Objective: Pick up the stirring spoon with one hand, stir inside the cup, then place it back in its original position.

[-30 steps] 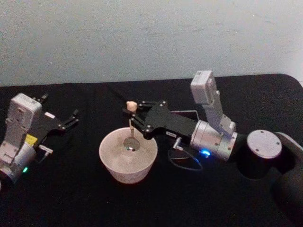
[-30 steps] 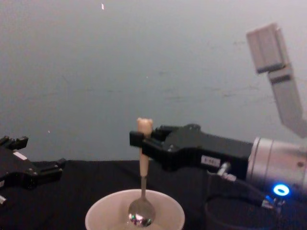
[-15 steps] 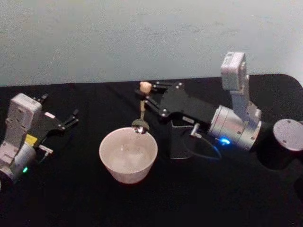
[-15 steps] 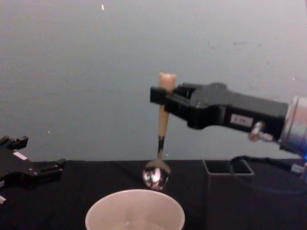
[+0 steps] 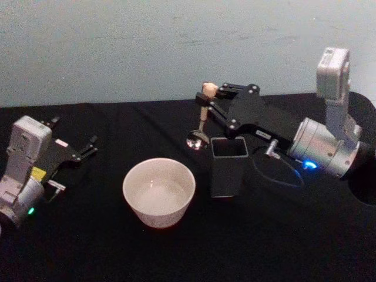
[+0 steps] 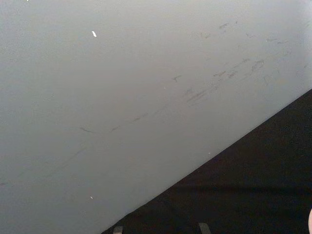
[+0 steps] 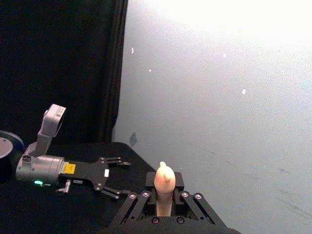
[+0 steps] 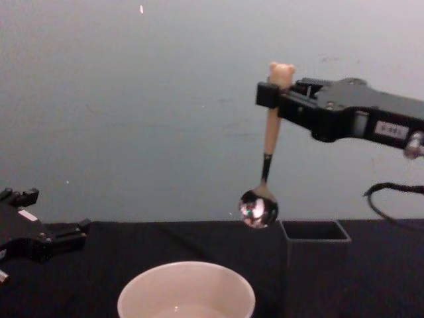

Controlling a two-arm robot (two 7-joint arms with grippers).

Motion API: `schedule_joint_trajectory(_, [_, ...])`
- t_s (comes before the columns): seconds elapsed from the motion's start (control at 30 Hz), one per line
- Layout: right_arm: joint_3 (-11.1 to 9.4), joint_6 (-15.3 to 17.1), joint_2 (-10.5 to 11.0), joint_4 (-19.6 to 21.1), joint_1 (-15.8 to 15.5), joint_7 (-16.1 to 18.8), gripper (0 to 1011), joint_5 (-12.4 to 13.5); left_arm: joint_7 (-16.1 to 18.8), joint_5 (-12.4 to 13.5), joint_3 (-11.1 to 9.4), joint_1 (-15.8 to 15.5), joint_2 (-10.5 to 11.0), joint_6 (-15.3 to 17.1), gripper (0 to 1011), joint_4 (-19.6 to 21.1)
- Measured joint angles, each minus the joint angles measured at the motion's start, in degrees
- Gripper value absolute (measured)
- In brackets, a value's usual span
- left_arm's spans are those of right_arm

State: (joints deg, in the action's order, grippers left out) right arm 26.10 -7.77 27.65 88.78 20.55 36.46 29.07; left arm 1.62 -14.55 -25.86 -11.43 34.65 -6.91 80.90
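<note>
As the right pincer [image 8: 267, 94] pinches the spoon [image 8: 267, 154] by its handle, hanging above and just left of the holder [image 8: 314, 260], the return step seems underway. Next, centre it over the opening and lower. The left pincer [image 5: 74, 135] idles spread, far left of the holder.

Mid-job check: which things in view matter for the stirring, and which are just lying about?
In the job:
- spoon, held in the air by the right gripper
- cup
- dark holder, beside the cup

Not in the job:
- left gripper, open, parked on the left
- cable by the right arm
- black tablecloth
</note>
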Motion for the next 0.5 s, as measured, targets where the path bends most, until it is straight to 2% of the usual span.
schedule_joint_trajectory(0.5, [-3.65, -1.19, 2.98, 2.35, -2.37, -1.25, 188, 0.91, 0.00, 0.00, 0.00, 0.00, 0.00, 0.00, 1001, 0.00])
